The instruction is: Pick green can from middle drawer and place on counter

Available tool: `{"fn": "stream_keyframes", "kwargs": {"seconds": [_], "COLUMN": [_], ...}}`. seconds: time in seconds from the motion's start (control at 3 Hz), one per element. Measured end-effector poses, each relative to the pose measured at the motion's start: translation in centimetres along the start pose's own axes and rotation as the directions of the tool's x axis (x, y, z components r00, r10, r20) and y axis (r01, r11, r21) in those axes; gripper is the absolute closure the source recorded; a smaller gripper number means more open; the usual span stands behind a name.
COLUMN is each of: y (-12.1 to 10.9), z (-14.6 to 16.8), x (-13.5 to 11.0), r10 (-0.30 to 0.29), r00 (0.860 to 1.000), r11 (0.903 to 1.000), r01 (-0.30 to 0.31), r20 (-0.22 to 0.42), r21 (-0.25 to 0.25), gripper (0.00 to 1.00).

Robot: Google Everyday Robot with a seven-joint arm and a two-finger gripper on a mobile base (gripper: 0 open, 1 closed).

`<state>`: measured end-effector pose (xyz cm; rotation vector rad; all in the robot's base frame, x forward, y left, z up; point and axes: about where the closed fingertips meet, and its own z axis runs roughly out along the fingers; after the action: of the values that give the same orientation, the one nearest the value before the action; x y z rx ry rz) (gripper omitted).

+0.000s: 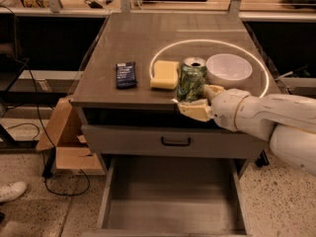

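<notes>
The green can stands upright on the counter, close to its front edge, between a yellow sponge and a white bowl. My gripper reaches in from the right, and its cream fingers are shut on the can's lower part. Below, the middle drawer is pulled out, its grey floor bare.
A yellow sponge and a dark blue snack packet lie left of the can. A white bowl sits to its right. A shut drawer front with a dark handle is under the counter. A cardboard box stands on the floor at the left.
</notes>
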<state>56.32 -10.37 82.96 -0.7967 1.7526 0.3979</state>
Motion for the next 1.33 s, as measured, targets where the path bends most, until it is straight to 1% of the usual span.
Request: {"fn": "stream_keyframes", "kwargs": {"seconds": [0.33,0.67,1.0,1.33], "y": [0.4,1.0,1.4,1.5], "z": [0.4,3.0,4.9,5.0], "x": [0.1,-1.6,-3.0,-3.0], "r10": [0.018,-0.003,-0.021,-0.021], "r00": [1.0,0.999,0.997,0.997], "r11": [0.9998,0.9986,0.996,0.9957], "r01": [-0.018,0.006,0.027,0.028], "r20": [0.014,0.049,0.071,0.071], "r21": [-0.007,-0.052,-0.085,-0.089], "gripper": [1.0,1.0,1.0,1.0]}}
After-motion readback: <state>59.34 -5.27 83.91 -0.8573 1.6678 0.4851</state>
